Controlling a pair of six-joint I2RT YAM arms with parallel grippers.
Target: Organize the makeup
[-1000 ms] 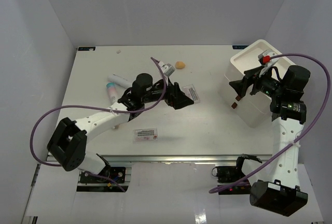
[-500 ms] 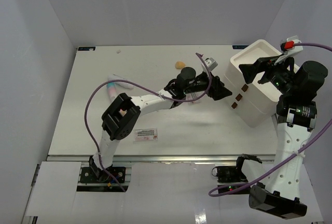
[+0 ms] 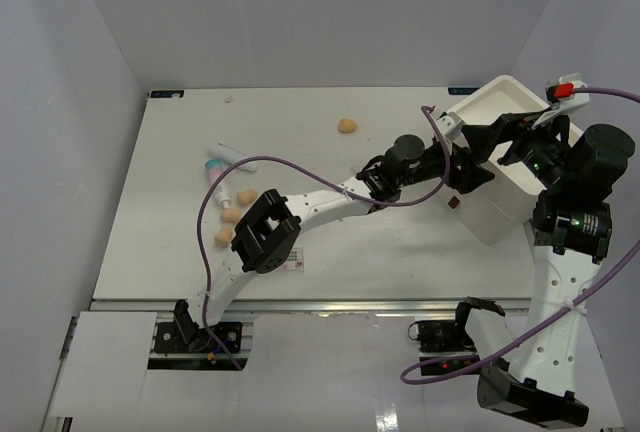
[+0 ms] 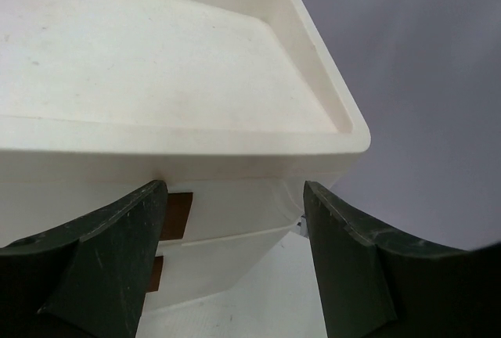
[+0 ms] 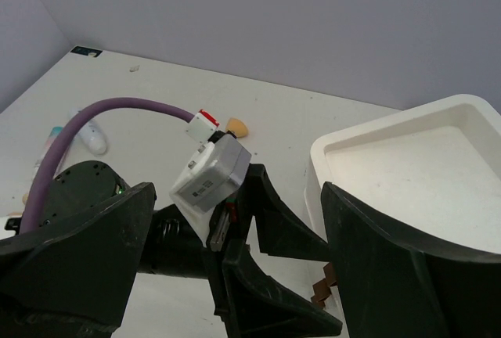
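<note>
My left gripper (image 3: 475,174) is stretched far right, open, right up against the left wall of the big white bin (image 3: 505,187). In the left wrist view its fingers (image 4: 117,252) frame the bin's rim (image 4: 180,138) with nothing between them. My right gripper (image 3: 497,144) hovers open and empty over the bin's left rim. Of the makeup, one tan sponge (image 3: 346,126) lies far back. A white tube (image 3: 232,157), a pink teal-capped tube (image 3: 217,180) and three tan sponges (image 3: 232,215) lie at the left. A clear packet's edge (image 3: 297,264) peeks from under the left elbow.
The left arm (image 3: 330,202) spans the table's middle with its purple cable (image 3: 300,167) looping over it. Brown pads (image 4: 178,214) are stuck on the bin's wall. Grey walls close in the table at the left, back and right.
The left arm swung right from the table's centre to the bin, uncovering the sponges at the left, and its jaws narrowed a little. The right gripper rose and drew back over the bin.
</note>
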